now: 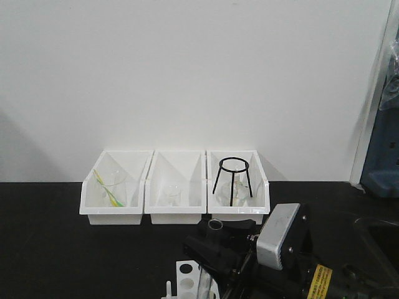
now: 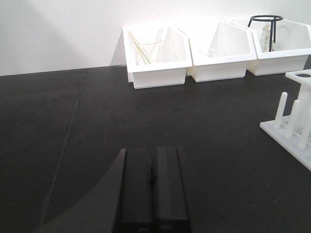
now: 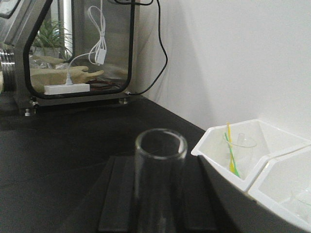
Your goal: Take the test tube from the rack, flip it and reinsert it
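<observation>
The right pincer (image 3: 158,165) pinches the test tube (image 3: 159,189) upright, open rim up, at the rack (image 1: 187,277) toward the worktop's (image 2: 73,145) near edge. The tube's lower end is hidden. The left pincer (image 2: 152,155) is pressed together, low over the worktop left of the rack.

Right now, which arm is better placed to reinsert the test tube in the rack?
Right. The right gripper holds the test tube near the rack; the left gripper is shut and empty.
</observation>
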